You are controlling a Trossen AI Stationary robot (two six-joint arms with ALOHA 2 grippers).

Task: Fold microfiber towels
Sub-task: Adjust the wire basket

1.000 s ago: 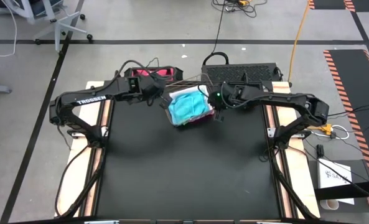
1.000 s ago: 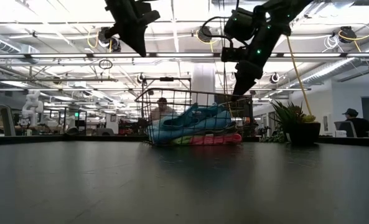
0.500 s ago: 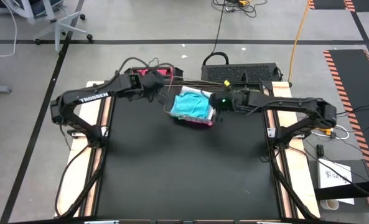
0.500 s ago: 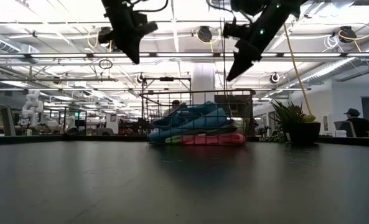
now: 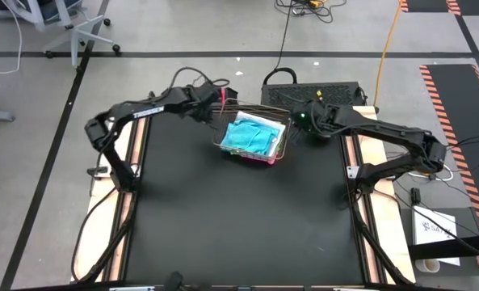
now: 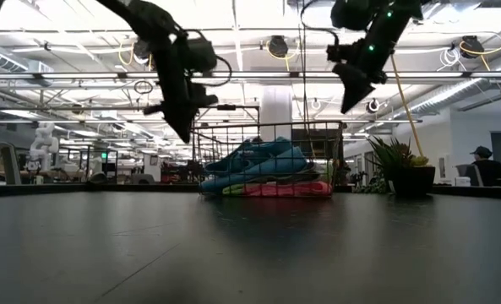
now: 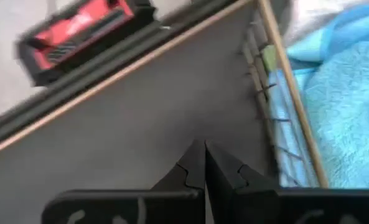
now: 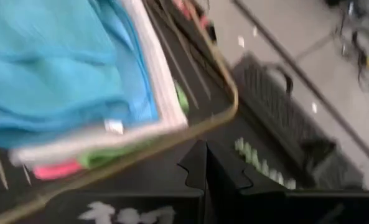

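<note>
- Black table top (image 5: 239, 210) fills the middle of the high view, with grey floor around it; the low view looks across it into a large hall with ceiling lights
- One copper wire basket (image 5: 281, 149) stands in the upper middle of the high view, on the far part of the table
- Inside the basket lies one stack of microfiber towels (image 5: 250, 137); the basket holds nothing else that I can see
- From the side, in the low view, I count the colours of the stack (image 6: 263, 173): turquoise blue on top, then lime green and pink at the bottom, one beside the other
- In the right wrist view a light grey layer lies under the blue one, above green and pink edges; if the blue is one cloth or two, I cannot tell
- Two arms are there. The left gripper (image 5: 220, 99) hangs just beside the upper left corner of the basket, its fingers (image 7: 193, 168) pressed together, empty
- The right gripper (image 5: 292, 128) hangs just beside the right edge of the basket, its fingers (image 8: 196, 165) also pressed together, empty
- One potted plant (image 6: 400, 165) and one seated person (image 6: 480, 165) show at the right of the low view
</note>
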